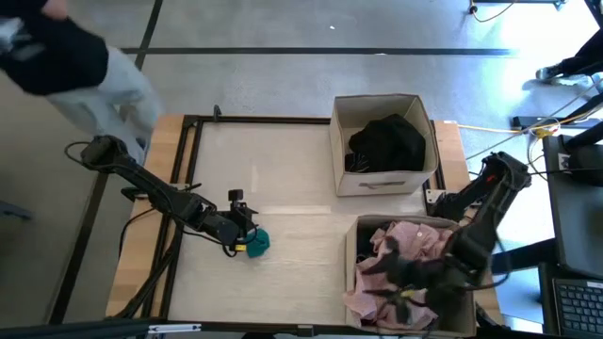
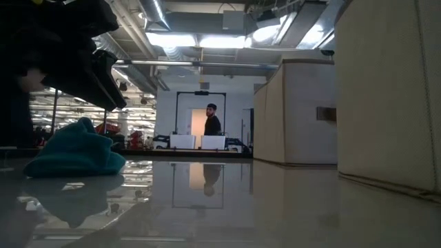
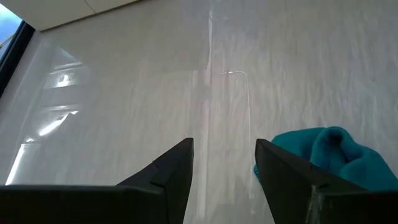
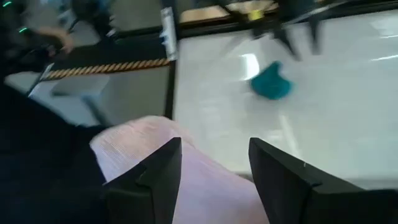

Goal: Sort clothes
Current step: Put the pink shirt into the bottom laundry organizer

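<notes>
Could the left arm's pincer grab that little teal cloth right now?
Probably yes. The left pincer hangs open right beside the teal cloth, with only bare table around it and nothing between them.

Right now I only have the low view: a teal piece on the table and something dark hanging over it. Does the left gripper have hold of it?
Observer: No. The left gripper is open, and the teal piece lies beside it, not in its gap.
Operator: What's in the boxes? I only see their walls.
Observer: The far box holds a black garment.
Operator: And the near one?
Observer: The near box holds a pink garment, with the right gripper open above it.
</notes>
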Motion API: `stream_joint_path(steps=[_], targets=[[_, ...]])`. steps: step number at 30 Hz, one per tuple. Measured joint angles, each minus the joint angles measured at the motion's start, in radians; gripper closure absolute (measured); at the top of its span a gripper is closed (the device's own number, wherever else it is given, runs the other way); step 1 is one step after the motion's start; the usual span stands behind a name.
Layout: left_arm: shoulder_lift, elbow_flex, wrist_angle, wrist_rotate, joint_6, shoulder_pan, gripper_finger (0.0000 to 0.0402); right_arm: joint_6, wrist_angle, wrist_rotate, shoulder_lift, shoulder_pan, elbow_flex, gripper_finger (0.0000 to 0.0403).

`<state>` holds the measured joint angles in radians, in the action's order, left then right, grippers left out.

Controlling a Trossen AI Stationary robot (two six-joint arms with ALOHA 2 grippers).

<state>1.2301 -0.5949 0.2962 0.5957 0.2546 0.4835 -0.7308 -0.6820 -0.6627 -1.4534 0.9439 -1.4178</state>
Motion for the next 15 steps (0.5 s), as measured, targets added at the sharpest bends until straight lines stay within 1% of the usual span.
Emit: stream_joint_path(steps=[3,6,8,12,15], targets=[[0.0,0.0,0.001,0.0,0.0,0.0,0.0237,0.079,0.084,0.122,-0.039,-0.053,0.0,0.0217],[0.0,0.0,0.001,0.0,0.0,0.0,0.0237,0.085,0.104,0.23,-0.077,-0.092,0.0,0.0217],[0.0,0.0,0.002,0.0,0.0,0.0,0.0237,0.079,0.104,0.279,-0.106,-0.112,0.0,0.0217],[0.0,0.0,0.002,0.0,0.0,0.0,0.0238,0.008,0.021,0.315,-0.141,-0.13,0.0,0.0217],[0.0,0.0,0.002,0.0,0.001,0.0,0.0238,-0.073,-0.07,0.287,-0.142,-0.126,-0.006,0.0217]])
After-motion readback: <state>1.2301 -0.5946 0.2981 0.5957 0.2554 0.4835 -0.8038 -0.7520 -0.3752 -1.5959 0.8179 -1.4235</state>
